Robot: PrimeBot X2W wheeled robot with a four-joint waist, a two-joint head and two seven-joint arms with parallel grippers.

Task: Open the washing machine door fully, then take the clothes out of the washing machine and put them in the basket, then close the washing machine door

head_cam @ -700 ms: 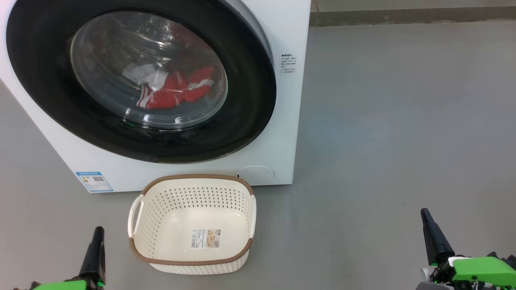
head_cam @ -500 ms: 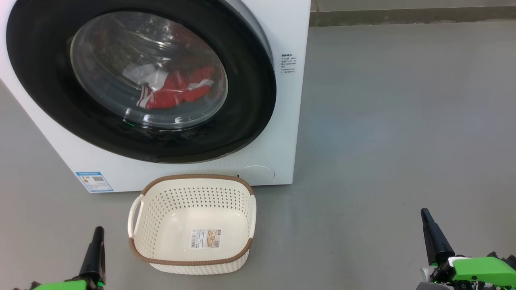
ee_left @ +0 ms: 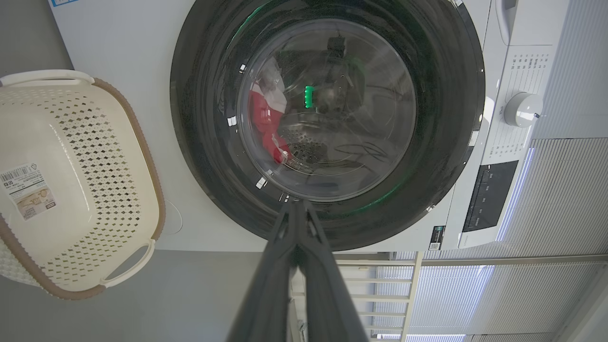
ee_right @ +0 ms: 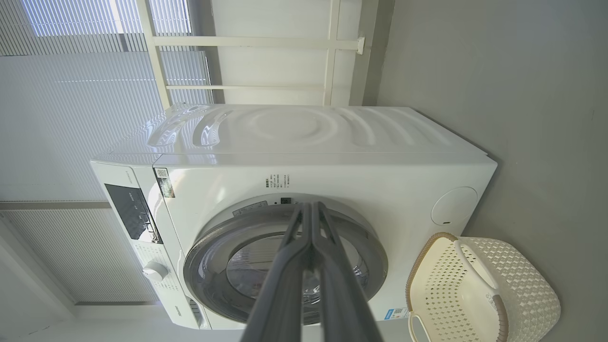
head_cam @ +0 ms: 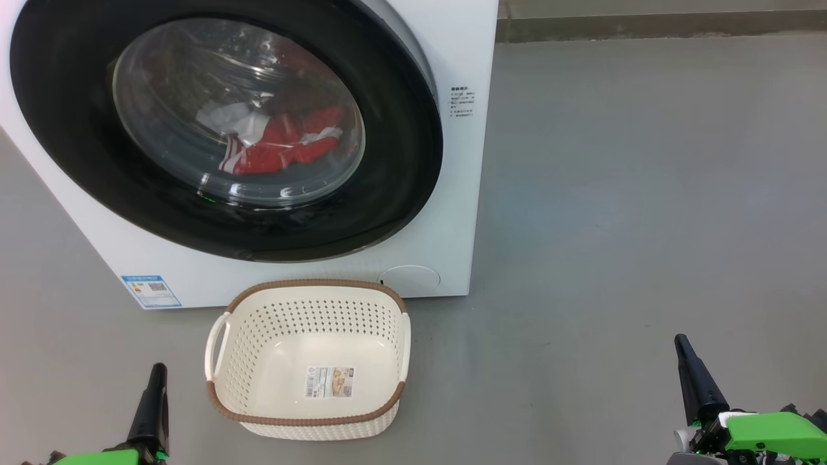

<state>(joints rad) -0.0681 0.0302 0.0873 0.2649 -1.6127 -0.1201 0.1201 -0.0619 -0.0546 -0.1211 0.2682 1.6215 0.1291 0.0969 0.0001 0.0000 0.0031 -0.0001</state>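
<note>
The left gripper (head_cam: 157, 371) and right gripper (head_cam: 681, 345) are keeping their long dark fingers pressed together, gripping nothing, well before the washing machine (head_cam: 452, 194), whose glossy black-rimmed washing machine door (head_cam: 400, 161) is sitting shut, facing them, with the red clothes (head_cam: 278, 148) lying behind its glass and the perforated cream basket (head_cam: 310, 284) standing mouth-up just before it.

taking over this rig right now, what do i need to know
Left gripper and right gripper: fingers shut, holding nothing.
Round black-rimmed glass washing machine door closed on the white front-loading washing machine; red and white clothes inside it.
Cream perforated plastic basket on the grey floor before it, empty.
Done: nothing. Left: open door, move clothes to basket, close door.
</note>
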